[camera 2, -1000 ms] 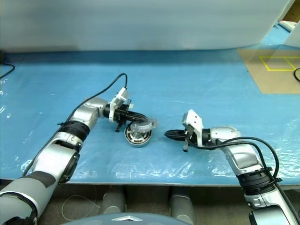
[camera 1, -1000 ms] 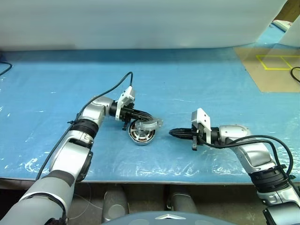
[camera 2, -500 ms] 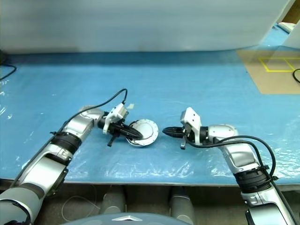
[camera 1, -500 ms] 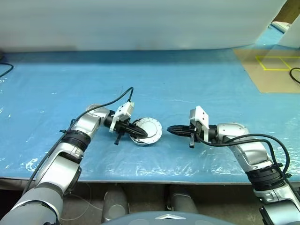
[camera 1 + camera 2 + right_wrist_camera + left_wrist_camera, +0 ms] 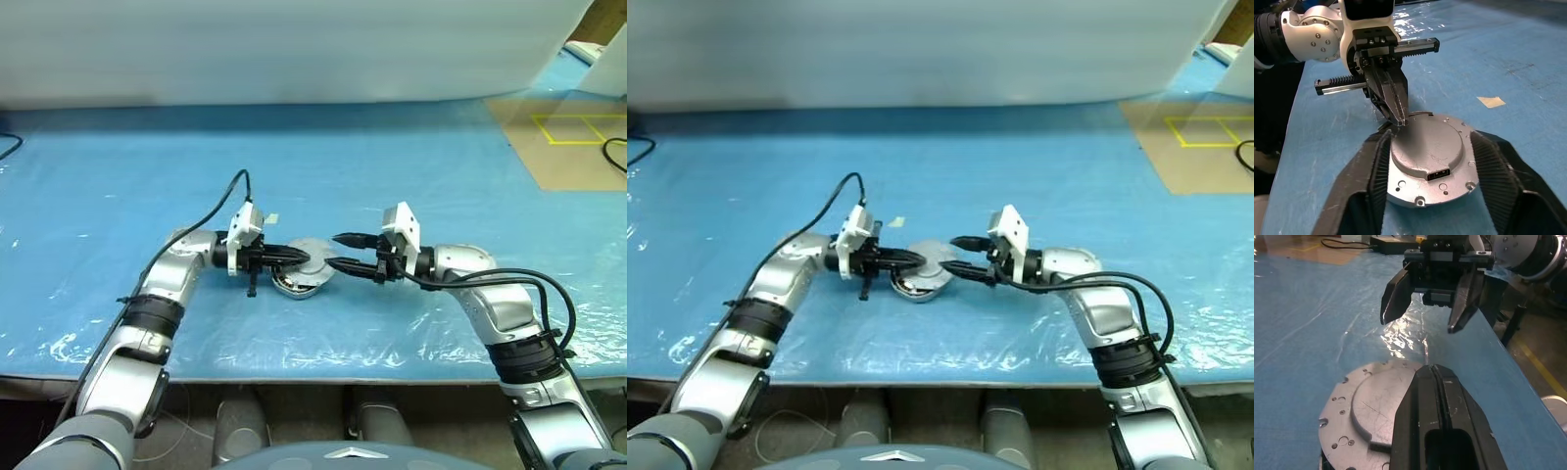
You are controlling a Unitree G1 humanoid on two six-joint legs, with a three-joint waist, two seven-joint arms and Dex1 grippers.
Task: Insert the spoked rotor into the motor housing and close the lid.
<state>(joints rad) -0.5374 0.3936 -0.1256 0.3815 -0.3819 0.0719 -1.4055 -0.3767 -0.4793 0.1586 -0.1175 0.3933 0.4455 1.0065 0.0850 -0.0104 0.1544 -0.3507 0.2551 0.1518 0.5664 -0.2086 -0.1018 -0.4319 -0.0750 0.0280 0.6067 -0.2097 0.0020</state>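
Right wrist view shows our closed left end effector (image 5: 1396, 105) pressing the lid (image 5: 1427, 147) down, our right end effector (image 5: 1430, 161) spread around it, ready to squeeze.

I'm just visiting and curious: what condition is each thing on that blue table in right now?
lid: folded down over the housing, plain grey face up.
motor housing: lying on the table, only partly covered by the lid.
left tool: shut, tips on the lid.
right tool: open, straddling the lid.
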